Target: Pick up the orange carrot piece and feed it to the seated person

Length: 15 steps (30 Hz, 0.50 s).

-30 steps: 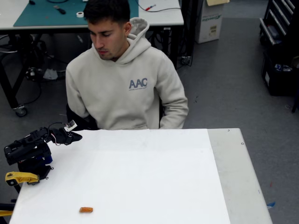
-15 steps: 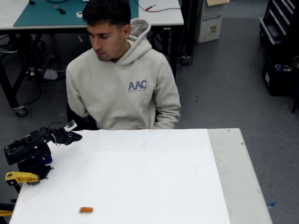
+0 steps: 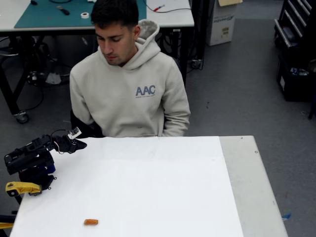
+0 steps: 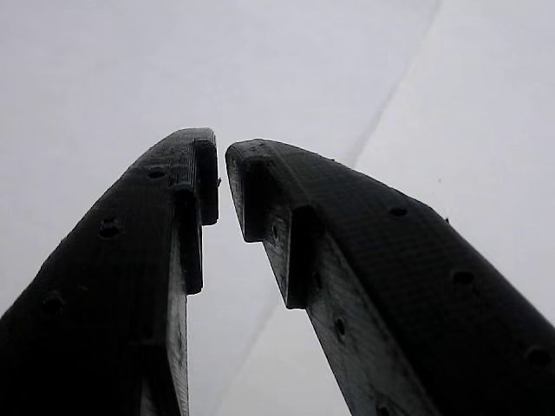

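In the fixed view, one orange carrot piece [image 3: 91, 222] is seen lying on the white worktop [image 3: 148, 187], near the front edge at the left; it is a small stubby cylinder with rounded ends and a smooth, matte skin. One seated person [image 3: 128, 94] is placed behind the far edge of the worktop, dressed in a light beige hoodie of soft fabric with blue chest lettering. One black arm is folded at the worktop's left edge, its gripper [image 3: 74, 144] held well apart from the carrot piece, and one yellow clamp [image 3: 20, 188] is fixed below it. In the wrist view, two black fingers [image 4: 147, 286] of ribbed, printed plastic, dotted with small holes, are shown over the plain white surface; the jaws are nearly closed, tips almost touching, and nothing is held between them.
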Motion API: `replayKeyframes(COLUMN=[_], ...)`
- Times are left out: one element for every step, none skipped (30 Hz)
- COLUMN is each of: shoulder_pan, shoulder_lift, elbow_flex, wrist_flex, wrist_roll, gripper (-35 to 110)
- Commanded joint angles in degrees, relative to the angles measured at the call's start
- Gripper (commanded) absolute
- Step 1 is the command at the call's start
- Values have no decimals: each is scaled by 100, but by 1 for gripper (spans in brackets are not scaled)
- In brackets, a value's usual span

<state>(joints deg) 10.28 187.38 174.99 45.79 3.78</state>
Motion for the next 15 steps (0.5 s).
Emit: replayKeyframes(shoulder_pan=[-9,-9,-9,-9,-9,-9,-26,-44,-53,-53,-53,-53,-53,-53,-53], shoulder_lift=[158,158,158,158,158,158,158,158,158,158,158,158,158,158,158], elbow_flex=[-185,-185,-185,-185,-185,-185,-185,-185,-185,-185,-185,-185,-193,-193,-193], wrist_flex=[53,53,53,53,53,53,53,53,53,53,53,53,53,53,53], wrist_roll=[62,62,62,62,53,35,18,9,0,0,0,0,0,0,0], gripper=[-2,-2,-2,-2,-2,-2,-2,-2,-2,-2,-2,-2,-2,-2,-2])
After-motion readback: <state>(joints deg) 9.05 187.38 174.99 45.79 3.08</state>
